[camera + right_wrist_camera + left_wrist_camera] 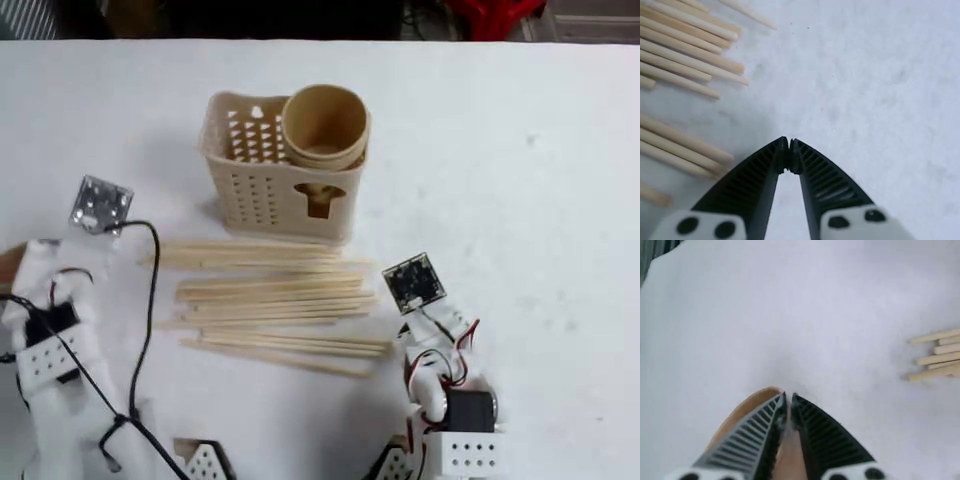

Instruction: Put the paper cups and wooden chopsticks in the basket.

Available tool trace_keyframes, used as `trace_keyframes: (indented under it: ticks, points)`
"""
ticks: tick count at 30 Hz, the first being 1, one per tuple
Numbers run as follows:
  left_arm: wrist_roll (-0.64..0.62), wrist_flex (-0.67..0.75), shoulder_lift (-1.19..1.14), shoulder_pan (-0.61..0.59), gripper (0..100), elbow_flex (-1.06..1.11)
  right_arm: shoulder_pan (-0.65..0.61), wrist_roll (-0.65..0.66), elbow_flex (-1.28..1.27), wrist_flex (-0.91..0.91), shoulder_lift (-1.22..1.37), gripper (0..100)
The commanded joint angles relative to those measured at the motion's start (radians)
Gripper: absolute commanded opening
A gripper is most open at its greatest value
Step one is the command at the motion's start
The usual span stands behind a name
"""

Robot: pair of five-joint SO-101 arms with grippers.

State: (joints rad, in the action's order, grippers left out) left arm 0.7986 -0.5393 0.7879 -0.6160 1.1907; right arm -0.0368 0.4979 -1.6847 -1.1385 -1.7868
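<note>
The left gripper (788,399) has its ribbed black fingers drawn together so that the tips meet. It hangs low over the white table (520,200), at the table's left side. A tan, rounded shape lies right against the underside of those fingers. I cannot tell what it is, or whether it is pinched. Off to one side of this gripper, well apart from it, the ends of a few wooden chopsticks (937,355) poke into sight.

The right gripper (789,156) is likewise closed tip to tip, with nothing between the fingers. It is poised over bare tabletop just beside the right-hand ends of the chopsticks (685,55).

In the high view the chopsticks (275,295) lie flat in a loose, roughly parallel spread between the two arms. They run left to right, with a few at the near edge slightly askew. Just behind them stands the beige perforated basket (262,195), upright. A nested stack of paper cups (325,125) sits in its right end, tilted, with the open mouth rising above the rim.
</note>
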Motion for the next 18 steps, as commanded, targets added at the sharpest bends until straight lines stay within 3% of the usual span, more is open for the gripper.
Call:
trace_keyframes:
  ticks: [1, 6, 18]
  points:
    - [-0.048, 0.029, 0.036, -0.018, 9, 0.060, 0.002, 0.008, -0.006, -0.008, -0.013, 1.8]
    - [-0.049, -0.026, 0.042, -0.065, 15, 0.092, 0.002, 0.008, -0.006, -0.008, -0.013, 1.8]
    - [-0.049, -0.388, 0.042, -0.145, 15, -0.221, 0.002, 0.008, -0.006, -0.008, -0.013, 1.8]
